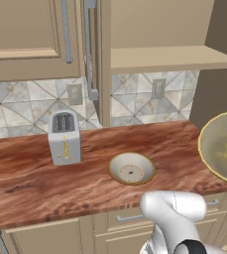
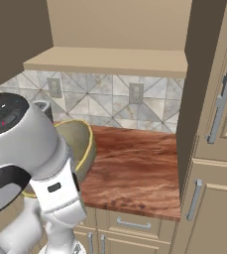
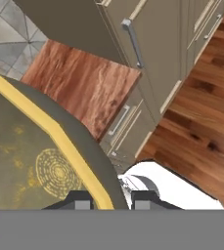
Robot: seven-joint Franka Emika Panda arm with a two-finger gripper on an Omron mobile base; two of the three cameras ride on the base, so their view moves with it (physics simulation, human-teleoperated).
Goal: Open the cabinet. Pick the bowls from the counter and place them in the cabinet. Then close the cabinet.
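From the left base view, the shallow bowl (image 1: 131,168) is sitting on the counter (image 1: 30,178) right of the toaster (image 1: 64,137), while the deep bowl (image 1: 223,147) is hanging above the counter's right end, below the open cabinet's shelf (image 1: 169,57). From the right base view, the deep bowl (image 2: 80,146) is showing behind the arm. In the hand view, the gripper (image 3: 108,199) is clamping the deep bowl's rim (image 3: 55,129).

The reddish-brown wood-grain counter (image 1: 30,173) carries a silver toaster (image 1: 64,137) standing upright toward the tiled wall, and just beside it to the right, apart from it, a shallow bowl (image 1: 131,168) with a cream inside and centre mark.
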